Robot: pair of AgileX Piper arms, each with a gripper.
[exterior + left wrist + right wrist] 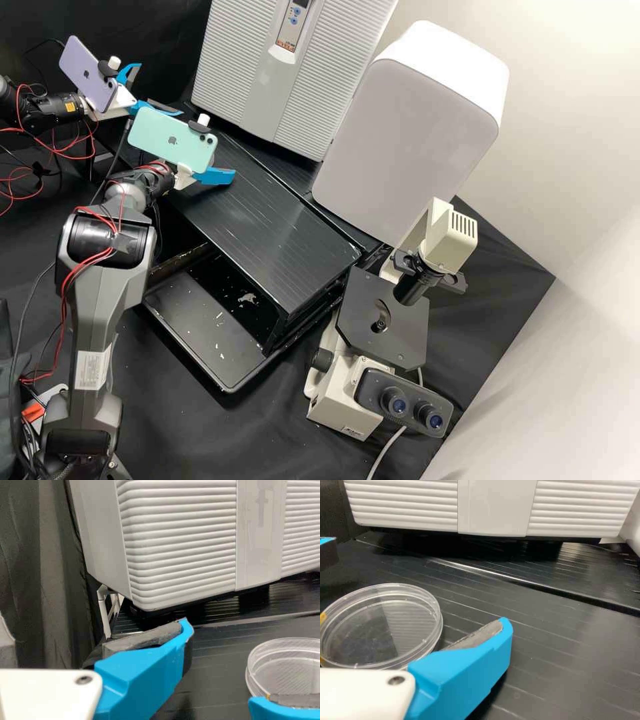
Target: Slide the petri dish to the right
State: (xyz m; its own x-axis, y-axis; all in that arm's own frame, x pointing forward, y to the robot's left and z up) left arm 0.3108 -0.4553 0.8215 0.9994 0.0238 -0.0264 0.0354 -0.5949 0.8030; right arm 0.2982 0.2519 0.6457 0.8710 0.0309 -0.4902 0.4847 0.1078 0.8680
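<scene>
Black ribbed platform (560, 630): petri dish (380, 625) being flanked, lower left of right wrist view, by right gripper (470, 670), opening untellable; left gripper (220, 665) being held spread. Grasp seemingly being lined up; sideways rim contact being needed.

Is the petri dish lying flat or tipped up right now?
Flat. The dish sits with its rim level on the ribbed black top, as seen in both wrist views.
</scene>
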